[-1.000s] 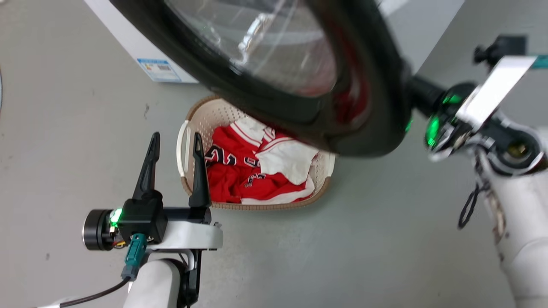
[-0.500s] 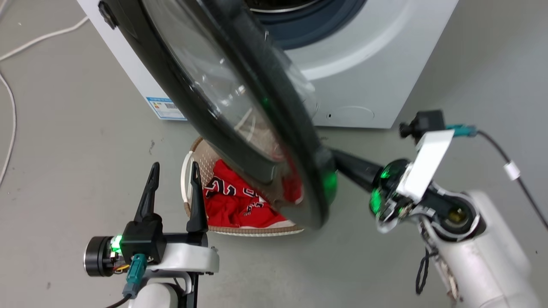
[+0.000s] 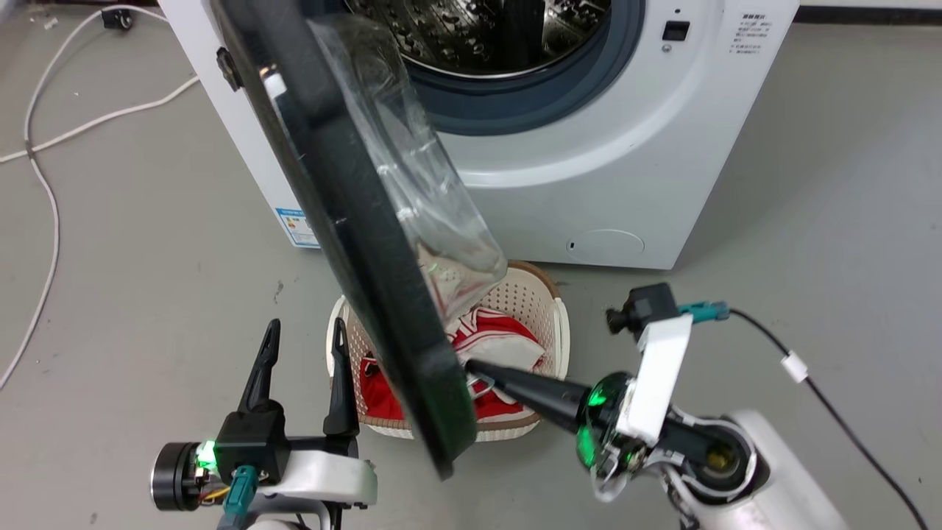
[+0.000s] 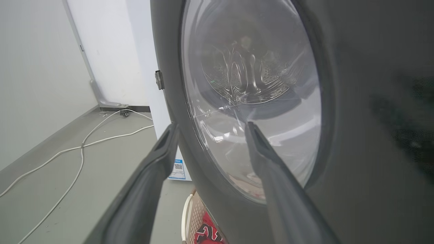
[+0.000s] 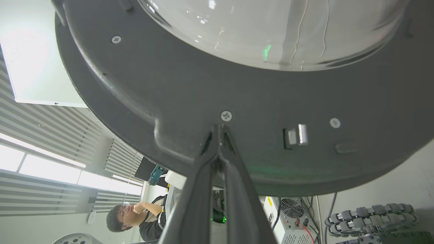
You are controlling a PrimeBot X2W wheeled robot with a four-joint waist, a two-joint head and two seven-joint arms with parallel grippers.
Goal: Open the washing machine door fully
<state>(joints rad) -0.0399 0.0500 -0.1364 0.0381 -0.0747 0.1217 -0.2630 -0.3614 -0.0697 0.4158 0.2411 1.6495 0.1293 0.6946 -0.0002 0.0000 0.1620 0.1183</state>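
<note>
Since 1.0 s ago the head camera has swung up, so much of the frame shift is camera, not scene: the washing machine [image 3: 611,169] front, steel drum [image 3: 486,37] and grey gasket [image 3: 530,110] now show beyond the washing machine door [image 3: 346,235], whose broad face covered them earlier. Door has also turned: it was face-on to the camera and is now nearly edge-on, with the glass bowl [image 3: 412,177] bulging toward the machine. Right gripper [image 3: 475,366] met the door at its rim edge earlier and is now on the door's inner face, near the free end. Right wrist view: its fingers are pressed together with nothing between them, tips set against the black inner face just under a screw [image 5: 226,116], metal latch [image 5: 296,135] just beside. Judged reason: closed fingers act as one stiff pusher, and contact far from the hinge [image 4: 158,80] gives the most leverage for swinging the door outward. Left gripper [image 3: 306,324] is on the door's outer side, near the lower rim but apart from it, fingers spread, holding nothing; judged parked clear of the swing. Laundry basket [image 3: 561,331] with red-and-white garments [image 3: 497,335] sits on the floor below the door's free end. Status (judgement): the door stands out roughly square to the machine front, not yet fully open. Risk: tips could slide on the glossy face as the angle changes.
</note>
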